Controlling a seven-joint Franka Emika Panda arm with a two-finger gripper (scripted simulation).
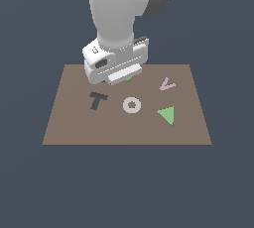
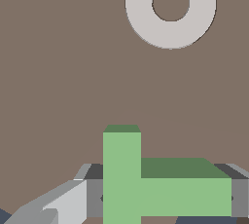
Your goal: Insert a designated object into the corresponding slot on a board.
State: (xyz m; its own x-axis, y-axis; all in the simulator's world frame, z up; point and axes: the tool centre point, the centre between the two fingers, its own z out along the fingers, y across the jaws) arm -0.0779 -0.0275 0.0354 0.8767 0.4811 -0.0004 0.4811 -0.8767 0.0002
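The designated object [image 2: 121, 169], a bright-green T-shaped flat piece, sits between my fingers [image 2: 95, 198] in the wrist view, and the pads press its crossbar's outer edge and the tip of its stem. In the exterior view only a green sliver [image 1: 128, 80] shows under my gripper [image 1: 127, 77], which hangs low over the far middle of the brown board [image 1: 69, 128]. My gripper [image 2: 165, 198] is shut on the piece. The slot [image 1: 97, 100], a dark grey tilted T cutout, lies nearer the camera, towards the exterior view's left of the gripper. It is out of the wrist view.
A pale ring [image 1: 131, 105] lies mid-board and shows in the wrist view [image 2: 170, 4]. A larger green triangle [image 1: 167, 115] and a pink V [image 1: 167, 84] lie towards the exterior view's right. The board's edges drop to dark blue ground.
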